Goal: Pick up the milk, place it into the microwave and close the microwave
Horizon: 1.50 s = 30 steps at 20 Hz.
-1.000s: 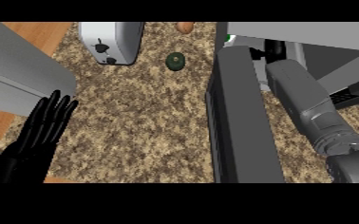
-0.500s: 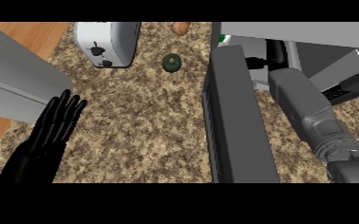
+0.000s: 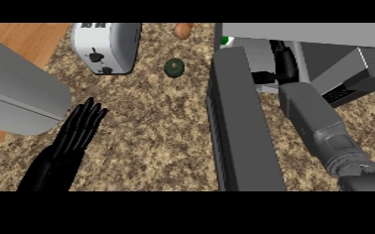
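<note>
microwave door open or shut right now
Open: the microwave door swings out over the counter, and the right forearm reaches past it into the cavity.

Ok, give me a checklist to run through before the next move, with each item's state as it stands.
1. Microwave door open: ok.
2. Right hand reaching into the microwave: ok.
3. Milk inside and set down: cannot tell; only a white and green bit shows by the opening.
4. Right hand's hold: cannot tell.
5. Left hand moving open above the counter, away from the door: ok.
6. Toaster and dark round item outside the door's path: ok.
</note>
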Each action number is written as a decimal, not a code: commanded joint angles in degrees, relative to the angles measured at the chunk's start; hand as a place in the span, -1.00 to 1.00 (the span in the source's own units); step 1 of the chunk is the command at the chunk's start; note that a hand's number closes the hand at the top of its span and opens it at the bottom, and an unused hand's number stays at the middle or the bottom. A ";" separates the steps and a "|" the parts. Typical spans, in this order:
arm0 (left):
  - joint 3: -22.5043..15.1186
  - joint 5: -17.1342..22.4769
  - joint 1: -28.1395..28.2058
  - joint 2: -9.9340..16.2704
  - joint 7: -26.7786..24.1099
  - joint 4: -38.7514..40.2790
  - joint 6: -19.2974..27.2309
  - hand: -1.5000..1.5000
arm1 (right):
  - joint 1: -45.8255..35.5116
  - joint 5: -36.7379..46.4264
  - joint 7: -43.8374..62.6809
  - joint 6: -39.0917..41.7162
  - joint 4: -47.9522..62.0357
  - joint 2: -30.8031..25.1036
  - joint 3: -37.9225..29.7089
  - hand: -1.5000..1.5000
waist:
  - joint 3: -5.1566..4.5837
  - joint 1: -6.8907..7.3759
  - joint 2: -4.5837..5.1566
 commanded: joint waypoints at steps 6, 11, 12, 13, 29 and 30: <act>-2.05 -1.42 -3.71 1.54 -3.18 8.85 -3.93 -1.00 | 5.71 -1.13 -5.29 8.51 -0.82 3.05 -0.85 -1.00 | -0.12 -2.61 -1.00; -5.17 -3.96 -8.31 3.08 -1.16 11.84 -6.20 1.00 | 9.92 -1.34 -8.64 12.02 -2.00 1.92 -0.87 -1.00 | -0.14 -3.86 -1.45; -5.45 -3.96 -9.83 2.61 0.39 11.72 -5.62 1.00 | 11.18 -0.73 -9.44 14.17 -2.83 0.75 -0.06 -1.00 | -0.18 -4.47 -1.82; -5.16 -2.25 -8.17 4.24 -0.06 11.77 -8.32 1.00 | 12.58 -1.08 -10.20 13.50 -3.28 1.57 -0.28 -1.00 | -0.20 -4.55 -2.00; -17.84 -20.33 -18.41 -0.01 -8.00 35.23 -1.55 1.00 | 30.24 -1.69 -8.57 21.78 -23.46 -0.96 4.81 -1.00 | -0.40 -7.39 -2.91; -15.49 -17.78 -18.06 0.70 -5.61 32.60 -4.25 1.00 | 33.70 -2.53 -8.67 24.99 -26.20 -4.40 4.57 -1.00 | -0.42 -7.64 -3.10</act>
